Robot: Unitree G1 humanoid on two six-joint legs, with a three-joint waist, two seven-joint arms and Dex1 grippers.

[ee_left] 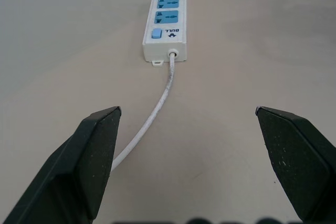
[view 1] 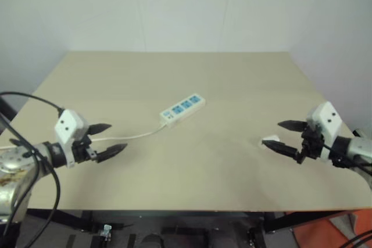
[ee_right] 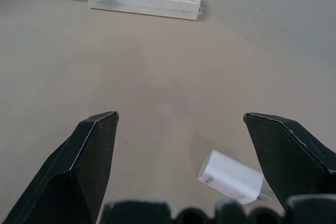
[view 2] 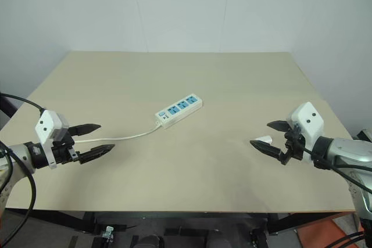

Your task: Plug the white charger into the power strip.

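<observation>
The power strip (view 1: 182, 108) lies near the middle of the beige table, a white bar with blue socket faces, its thin white cord (view 1: 136, 136) trailing toward my left side. The white charger (ee_right: 231, 177) lies on its side at the right of the table, its prongs showing. My right gripper (view 1: 285, 136) hovers open well above the charger (view 1: 269, 142), touching nothing. At the left, my left gripper (view 1: 106, 139) hangs open above the cord, and its wrist view looks along the cord to the power strip (ee_left: 166, 22).
The beige table (view 1: 192, 79) ends at a white wall behind and at its front edge near me. Black frame parts and cables show under the front edge, with something orange (view 1: 337, 230) on the floor at the right.
</observation>
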